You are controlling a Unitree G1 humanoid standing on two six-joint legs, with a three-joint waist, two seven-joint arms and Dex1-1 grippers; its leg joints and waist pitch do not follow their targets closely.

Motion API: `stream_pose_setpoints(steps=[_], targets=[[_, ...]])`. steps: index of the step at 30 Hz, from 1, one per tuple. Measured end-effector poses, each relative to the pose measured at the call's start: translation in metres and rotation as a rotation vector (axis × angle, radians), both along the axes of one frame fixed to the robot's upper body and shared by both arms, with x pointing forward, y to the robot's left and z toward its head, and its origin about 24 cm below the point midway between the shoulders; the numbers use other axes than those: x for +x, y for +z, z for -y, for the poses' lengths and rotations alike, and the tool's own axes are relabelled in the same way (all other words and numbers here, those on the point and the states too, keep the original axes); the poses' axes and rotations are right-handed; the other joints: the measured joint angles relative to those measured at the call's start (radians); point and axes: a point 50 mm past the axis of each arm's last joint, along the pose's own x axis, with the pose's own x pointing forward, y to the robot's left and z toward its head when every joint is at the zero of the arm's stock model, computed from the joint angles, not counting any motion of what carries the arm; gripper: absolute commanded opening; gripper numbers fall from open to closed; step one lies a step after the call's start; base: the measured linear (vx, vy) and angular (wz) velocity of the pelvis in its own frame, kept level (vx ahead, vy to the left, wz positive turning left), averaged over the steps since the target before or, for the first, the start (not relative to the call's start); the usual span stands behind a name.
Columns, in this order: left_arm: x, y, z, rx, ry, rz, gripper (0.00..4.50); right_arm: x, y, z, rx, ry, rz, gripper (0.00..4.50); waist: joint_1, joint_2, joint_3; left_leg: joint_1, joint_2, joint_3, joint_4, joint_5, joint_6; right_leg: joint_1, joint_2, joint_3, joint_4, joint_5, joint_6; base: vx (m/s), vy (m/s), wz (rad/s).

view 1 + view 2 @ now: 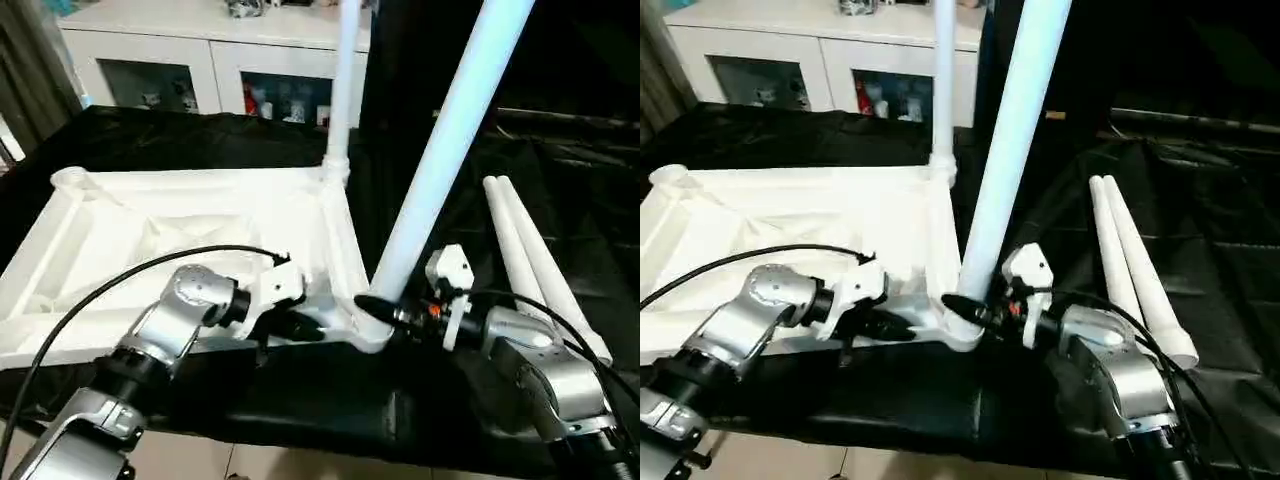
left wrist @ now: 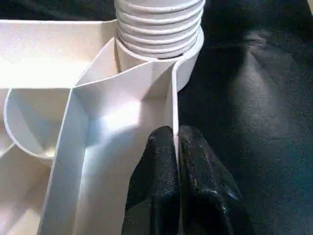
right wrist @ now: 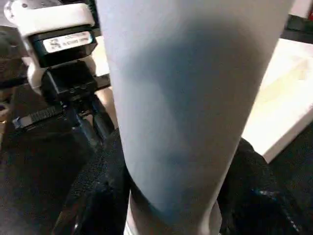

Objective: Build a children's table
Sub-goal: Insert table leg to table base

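White plastic tabletop [image 1: 150, 240] lies upside down on the black-draped bench [image 1: 300, 400], ribbed underside up, its raised rim and round corner sockets showing. One tapered leg [image 1: 342, 90] stands upright in the far corner socket on the right-hand side of the top. A second leg [image 1: 450, 140] rises from the near right corner socket [image 1: 368, 332], leaning away toward the upper right, so it is tilted and not plumb. In the left wrist view the ridged foot of this leg [image 2: 159, 24] sits in the socket collar, just beyond the fingertips. The left pincer [image 1: 300, 325] is pinched almost closed on the thin near rim wall of the tabletop, one black finger [image 2: 156, 181] on each face of the wall, close beside that corner socket. The right pincer [image 1: 378, 308] is clamped at about half width around the base of the leaning leg, just above the socket; in the right wrist view the pale tube [image 3: 186, 98] runs between the two black fingers [image 3: 98, 191], which press its sides. Two more legs [image 1: 530, 250] lie side by side on the black cloth to the right of the tabletop, touching each other at their far ends, well apart from both pincers. Beyond the bench stands a white cabinet [image 1: 200, 60] with glass doors and small objects inside.
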Motion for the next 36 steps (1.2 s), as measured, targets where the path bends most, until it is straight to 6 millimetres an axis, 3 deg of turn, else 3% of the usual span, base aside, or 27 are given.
stream_pose_setpoints(steps=[9,26,31,33,36], targets=[[-0.004,0.001,-0.007,0.033,-0.05,0.001,0.0,-0.004,-0.003,-0.005,-0.03,0.109,0.034,1.91,0.0,-0.013,-0.008,0.0,0.0,0.0,-0.005,0.0,0.0,0.002,0.0,-0.001,-0.004,0.0,0.0,0.0,0.0,0.0],[-0.006,0.002,-0.013,0.057,-0.073,0.0,0.0,-0.004,-0.006,-0.009,-0.032,0.179,0.074,1.91,-0.003,-0.016,-0.011,0.001,0.0,0.0,-0.009,0.0,0.0,0.004,0.001,-0.001,-0.007,0.0,0.0,0.0,0.0,0.0],[-0.005,0.001,-0.012,0.058,-0.056,0.003,0.0,-0.001,-0.01,-0.013,-0.006,0.134,0.064,1.91,-0.006,-0.017,-0.011,0.003,0.0,0.0,-0.009,0.0,0.0,0.006,0.001,-0.001,-0.007,0.0,0.0,0.0,0.0,0.0],[-0.002,-0.001,-0.012,0.058,-0.019,0.009,0.0,0.004,-0.012,-0.014,0.006,0.067,0.065,1.9,-0.009,-0.017,-0.011,0.009,0.0,0.0,-0.009,0.0,0.0,0.007,0.001,-0.001,-0.008,0.0,0.0,0.0,0.0,0.0],[0.006,-0.002,-0.009,0.073,0.049,0.033,0.0,0.016,-0.016,-0.018,0.003,-0.058,0.062,1.9,-0.025,-0.014,-0.008,0.016,-0.001,-0.003,-0.008,0.0,0.0,0.008,-0.001,-0.006,-0.015,-0.001,0.001,-0.044,0.009,-0.07]])
